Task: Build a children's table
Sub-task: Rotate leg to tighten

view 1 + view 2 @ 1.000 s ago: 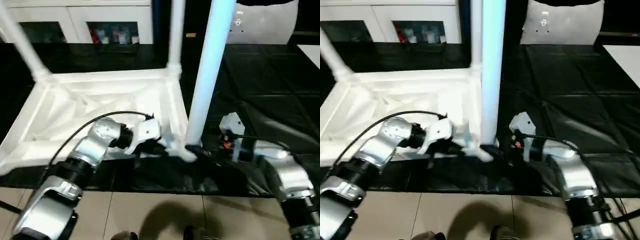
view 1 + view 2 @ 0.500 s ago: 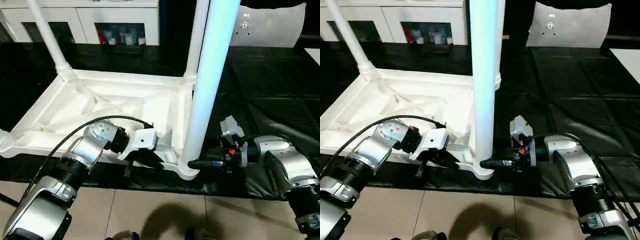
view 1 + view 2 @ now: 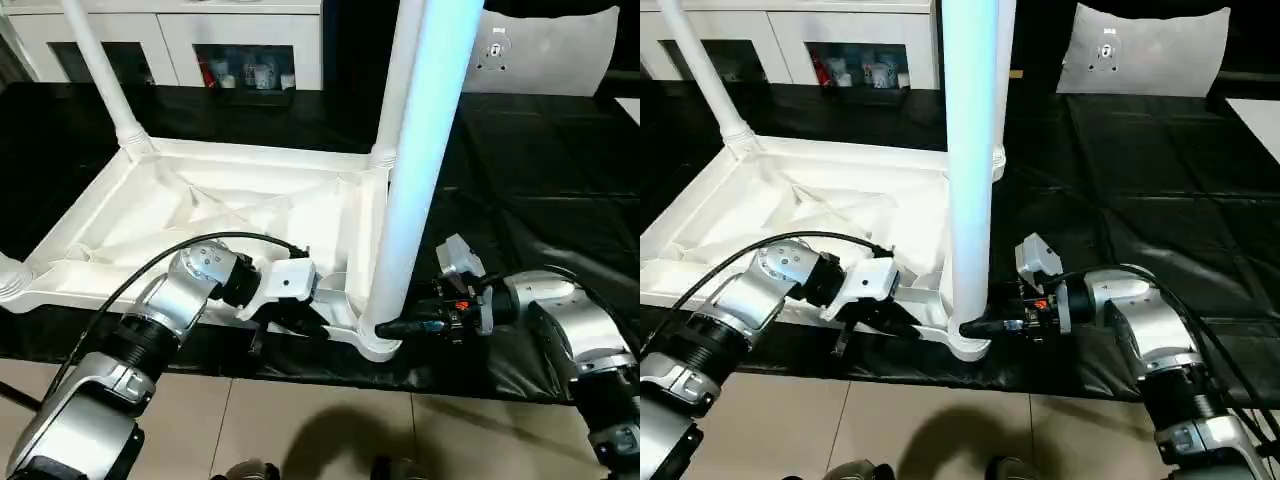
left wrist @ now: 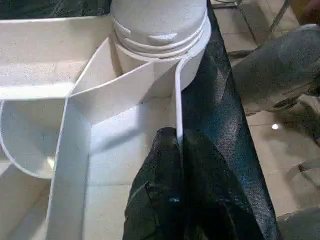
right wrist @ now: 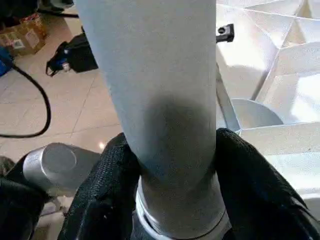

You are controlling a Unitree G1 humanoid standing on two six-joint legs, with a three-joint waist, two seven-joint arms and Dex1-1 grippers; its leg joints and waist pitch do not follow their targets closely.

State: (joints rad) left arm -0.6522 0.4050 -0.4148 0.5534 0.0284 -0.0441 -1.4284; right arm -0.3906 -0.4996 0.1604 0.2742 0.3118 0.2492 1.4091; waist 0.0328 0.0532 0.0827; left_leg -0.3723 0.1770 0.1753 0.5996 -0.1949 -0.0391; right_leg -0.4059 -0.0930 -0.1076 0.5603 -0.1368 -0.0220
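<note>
— Left eye view first: where's the table top [image 3: 200, 215]?
— Upside down on the black mat [image 3: 560, 190], ribbed underside facing up. Near edge sits by the mat's front edge, tiled floor [image 3: 330, 430] below.
— Legs?
— Near-right leg [image 3: 415, 160] stands upright in its corner socket [image 3: 375, 340]. Two more upright at the far corners: far-left leg [image 3: 100, 70], far-right leg [image 3: 400, 70]. Collar of another at the near-left corner, mostly cut off by the pic edge.
— R gripper [image 5: 170, 200]?
— Clamped on the near-right leg, low down, just above the collar. R wrist view has a black finger [image 5: 107, 185] on each side of the shaft, touching it. Arm comes in from the robot's right, approx level w/ the socket.
— L gripper [image 4: 177, 165]?
— Pinching the thin upright rim wall [image 4: 177, 107] of the table top, just beside that same socket. L wrist view: one finger inside the wall, one outside, wall between them.
— Anything else?
— White cabinets [image 3: 200, 40] w/ glass doors behind the mat, pale sheet [image 3: 1145, 50] at the far right.
</note>
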